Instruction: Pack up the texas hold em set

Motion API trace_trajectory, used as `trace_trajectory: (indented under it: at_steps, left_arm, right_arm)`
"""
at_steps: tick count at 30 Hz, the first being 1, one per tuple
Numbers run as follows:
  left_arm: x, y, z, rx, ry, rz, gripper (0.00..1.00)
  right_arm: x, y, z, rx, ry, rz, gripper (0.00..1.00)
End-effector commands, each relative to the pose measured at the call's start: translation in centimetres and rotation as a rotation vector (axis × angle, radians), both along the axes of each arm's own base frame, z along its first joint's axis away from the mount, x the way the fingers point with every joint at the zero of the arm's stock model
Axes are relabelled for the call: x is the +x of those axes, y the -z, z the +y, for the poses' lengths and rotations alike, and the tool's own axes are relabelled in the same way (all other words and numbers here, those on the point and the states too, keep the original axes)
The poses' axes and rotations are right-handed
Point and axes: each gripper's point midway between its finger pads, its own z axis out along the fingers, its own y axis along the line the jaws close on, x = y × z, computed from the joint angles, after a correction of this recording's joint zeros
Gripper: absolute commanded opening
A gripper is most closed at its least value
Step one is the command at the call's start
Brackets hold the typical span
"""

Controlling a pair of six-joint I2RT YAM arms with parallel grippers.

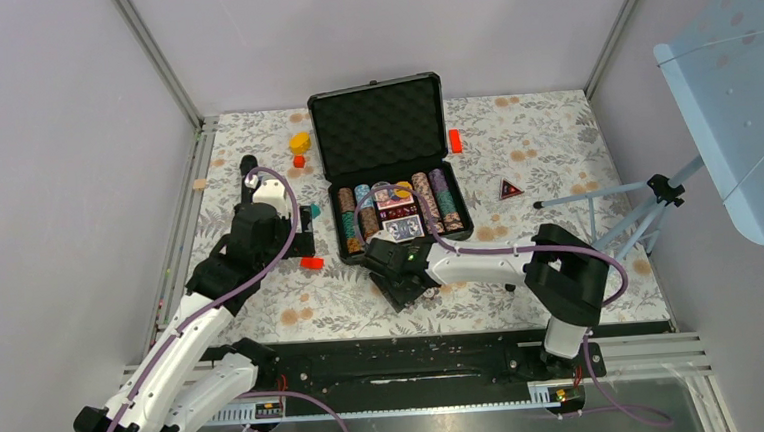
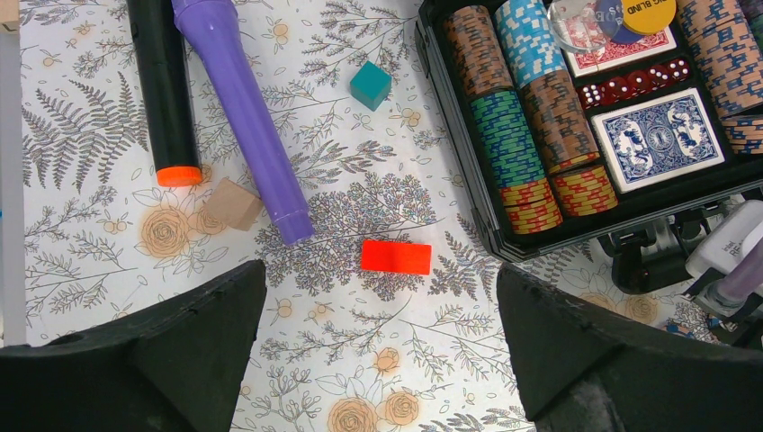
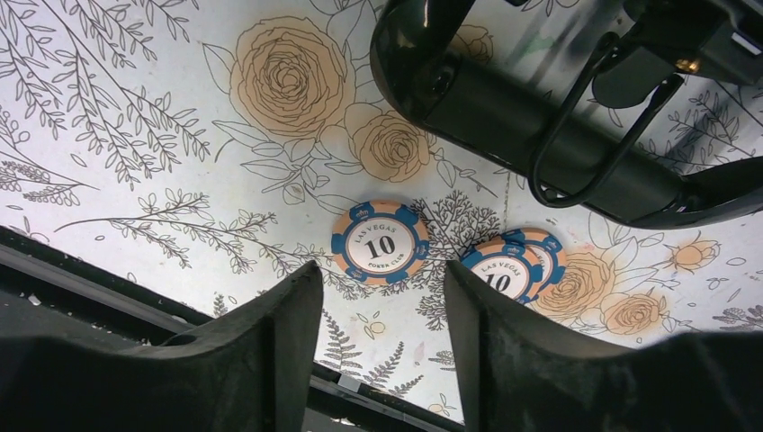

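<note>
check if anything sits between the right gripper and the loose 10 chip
Nothing visible does. The right gripper hangs open over the 10 chip, which lies flat and uncovered on the table. Beside it lie two more chips, the case beyond.

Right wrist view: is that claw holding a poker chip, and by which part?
Nothing is held: the right gripper is open, and the chip lies flat on the table.
</note>
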Motion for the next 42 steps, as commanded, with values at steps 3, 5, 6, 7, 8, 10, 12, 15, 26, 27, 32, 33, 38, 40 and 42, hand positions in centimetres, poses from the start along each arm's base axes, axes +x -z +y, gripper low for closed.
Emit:
trace_trajectory:
  at_steps: [3,5,6,7,8,10,12,15,26,27,32,33,38,40,42]
  left_arm:
    - [0.6,-0.6,-0.3,-0.021,0.003,-0.031,0.99]
    - [0.6,-0.6,-0.3,-0.022,0.004,-0.031,0.99]
    - [0.6,-0.7,-0.3,-0.022,0.004,-0.033,0.99]
    - [0.6,-0.7,-0.3,-0.023,0.003,-0.034,0.99]
    - [0.6,-0.7,-0.3,-0.022,0.004,-0.034,0.99]
    - [0.6,-0.7,-0.3,-0.023,0.003,-0.035,0.99]
    - [0.5,-0.7,-0.3,-0.023,0.003,-0.033,0.99]
    - [0.6,-0.7,-0.3,-0.023,0.003,-0.034,0.99]
    - [0.6,-0.6,-0.3,-0.021,0.002,-0.031,0.99]
    - [0.6,-0.6,-0.3,-0.021,0.002,-0.03,0.99]
    - [0.6,-0.6,-0.3,-0.021,0.004,-0.03,0.99]
    - [0.6,-0.6,-0.4,-0.021,0.004,-0.03,0.99]
    - [0.6,-0.6,-0.4,-0.021,0.004,-0.03,0.99]
    - [0.5,-0.5,-0.3,-0.021,0.004,-0.029,0.99]
    - [0.6,-0.6,-0.3,-0.021,0.003,-0.031,0.99]
  right_arm:
    - [0.5,-1.1,0.8,0.011,-0.007,-0.029,0.63]
    - [0.6,-0.8,1.1,0.008,-0.013,-0.025,0.63]
    - [0.6,-0.6,1.2,0.006,-0.016,-0.023,0.62]
    - [0.6,-0.4,1.3,0.005,-0.02,-0.019,0.62]
    - [0.6,-0.2,1.4,0.006,-0.025,-0.014,0.61]
    - [0.5,0.2,1.6,0.007,-0.028,-0.003,0.59]
    - [0.3,0.6,1.6,0.001,-0.03,0.008,0.59]
    - [-0.1,1.2,1.3,-0.003,-0.03,0.023,0.58]
    - [-1.1,1.6,0.6,0.007,-0.016,0.056,0.52]
    - [-1.2,1.5,0.7,0.011,-0.014,0.056,0.52]
    - [-1.3,0.8,0.8,0.027,-0.015,0.04,0.52]
    - [-1.1,0.6,0.8,0.027,-0.012,0.031,0.53]
    - [-0.2,-0.1,0.8,0.014,-0.011,-0.019,0.58]
    - [0.0,-0.1,0.7,0.005,-0.014,-0.022,0.61]
    - [-0.1,0.1,0.8,0.0,-0.019,-0.019,0.61]
